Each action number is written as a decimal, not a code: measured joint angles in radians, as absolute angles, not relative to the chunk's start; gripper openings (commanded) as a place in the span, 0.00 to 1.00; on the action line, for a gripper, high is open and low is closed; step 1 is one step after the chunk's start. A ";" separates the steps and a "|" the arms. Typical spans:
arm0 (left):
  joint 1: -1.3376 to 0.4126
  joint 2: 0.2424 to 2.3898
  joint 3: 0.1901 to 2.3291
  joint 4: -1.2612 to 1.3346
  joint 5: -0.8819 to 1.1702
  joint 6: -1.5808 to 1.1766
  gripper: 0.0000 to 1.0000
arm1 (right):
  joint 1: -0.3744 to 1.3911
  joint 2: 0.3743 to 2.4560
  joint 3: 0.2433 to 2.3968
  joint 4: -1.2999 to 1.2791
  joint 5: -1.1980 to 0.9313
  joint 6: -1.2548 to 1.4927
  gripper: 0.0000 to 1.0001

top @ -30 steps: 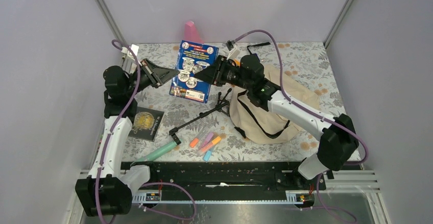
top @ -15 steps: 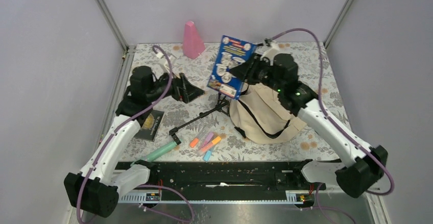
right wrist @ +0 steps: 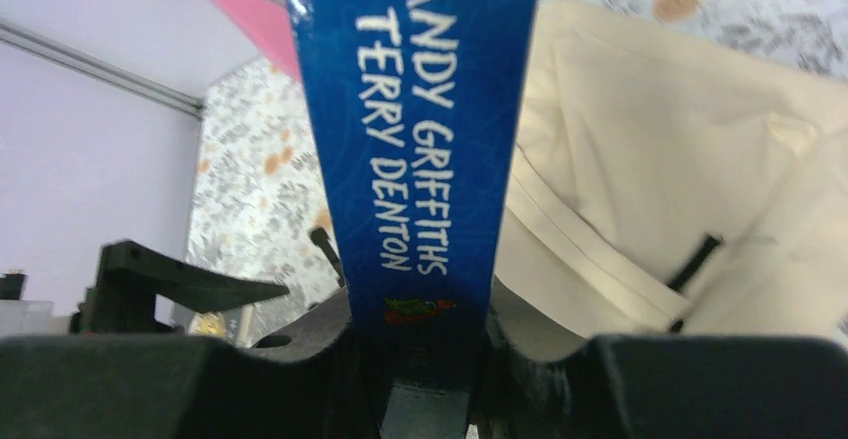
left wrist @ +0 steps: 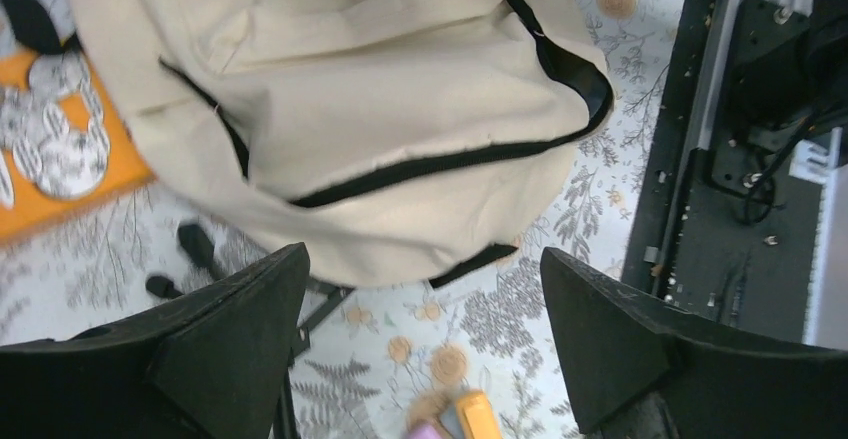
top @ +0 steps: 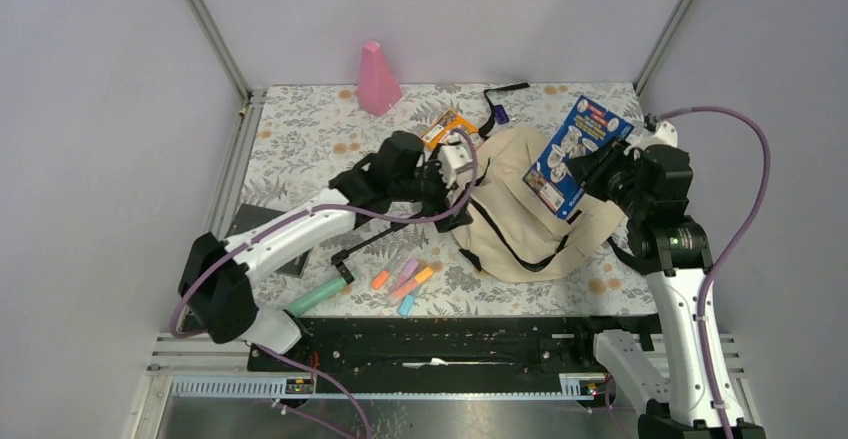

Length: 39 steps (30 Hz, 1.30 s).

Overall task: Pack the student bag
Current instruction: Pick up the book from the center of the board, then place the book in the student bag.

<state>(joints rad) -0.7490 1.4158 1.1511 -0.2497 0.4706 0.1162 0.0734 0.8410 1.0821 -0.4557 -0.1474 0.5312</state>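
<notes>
On a table (top: 300, 129) covered in a floral cloth, the student bag (top: 520, 209) lies slumped right of centre. It is a large cream fabric backpack with black straps and black zipper trim.

The left arm reaches across from the near left, and the left gripper (top: 452, 181) hovers at the bag's left edge. In its wrist view its fingers (left wrist: 230, 339) stand wide apart with nothing between them, and the bag lies just beyond.

The right gripper (top: 592, 164) is clamped on a blue book (top: 568, 154), held tilted in the air over the bag's right side. The right wrist view shows the book's spine pinched between the two fingers, lettered "Andy Griffiths & Terry Denton".

An orange book (top: 447, 125) lies at the bag's far left corner, partly under it. A pink cone (top: 377, 67) stands at the far edge. Near the front, left of the bag, lie several highlighters (top: 405, 281) and a large green tube (top: 315, 297).
</notes>
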 measured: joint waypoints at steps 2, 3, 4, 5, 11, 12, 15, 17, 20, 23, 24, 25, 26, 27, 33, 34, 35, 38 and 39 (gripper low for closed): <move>-0.789 1.477 1.202 -0.256 0.452 0.171 0.89 | 0.049 0.813 1.058 -0.507 -0.149 0.516 0.00; -0.807 1.506 1.230 -0.265 0.441 0.201 0.89 | 0.046 0.798 1.044 -0.532 -0.150 0.510 0.00; -0.823 1.534 1.256 -0.274 0.432 0.231 0.89 | 0.044 0.785 1.034 -0.551 -0.150 0.506 0.00; -0.838 1.560 1.283 -0.285 0.423 0.258 0.89 | 0.043 0.768 1.021 -0.578 -0.151 0.501 0.00; -0.880 1.659 1.353 -0.310 0.389 0.377 0.89 | 0.042 0.671 1.003 -0.682 -0.146 0.491 0.00; -0.884 1.671 1.358 -0.316 0.384 0.393 0.89 | 0.042 0.654 1.003 -0.691 -0.142 0.490 0.00; -0.902 1.705 1.369 -0.342 0.364 0.442 0.89 | 0.042 0.622 1.007 -0.728 -0.125 0.485 0.00; -0.916 1.718 1.369 -0.347 0.349 0.464 0.89 | 0.042 0.608 1.016 -0.754 -0.117 0.481 0.00; -0.931 1.737 1.371 -0.343 0.325 0.487 0.89 | 0.042 0.595 1.027 -0.778 -0.118 0.478 0.00; -0.941 1.759 1.382 -0.332 0.310 0.497 0.87 | 0.041 0.585 1.032 -0.786 -0.123 0.478 0.00; -0.941 1.764 1.382 -0.323 0.307 0.498 0.84 | 0.041 0.582 1.035 -0.789 -0.124 0.478 0.00; -0.941 1.768 1.382 -0.317 0.305 0.499 0.82 | 0.041 0.581 1.037 -0.792 -0.125 0.478 0.00; -0.941 1.771 1.382 -0.312 0.302 0.500 0.78 | 0.041 0.579 1.039 -0.796 -0.125 0.478 0.00; -0.941 1.773 1.383 -0.310 0.301 0.500 0.71 | 0.041 0.577 1.039 -0.801 -0.125 0.478 0.00; -0.940 1.803 1.425 -0.297 0.299 0.493 0.59 | 0.041 0.564 1.040 -0.834 -0.125 0.471 0.00; -0.940 1.804 1.426 -0.292 0.299 0.492 0.55 | 0.041 0.563 1.040 -0.840 -0.125 0.469 0.00; -0.940 1.804 1.427 -0.289 0.300 0.489 0.51 | 0.041 0.562 1.040 -0.843 -0.125 0.467 0.00; -0.940 1.811 1.440 -0.288 0.302 0.481 0.33 | 0.041 0.561 1.042 -0.849 -0.124 0.463 0.00; -0.941 1.816 1.448 -0.287 0.302 0.479 0.27 | 0.041 0.559 1.045 -0.853 -0.124 0.463 0.00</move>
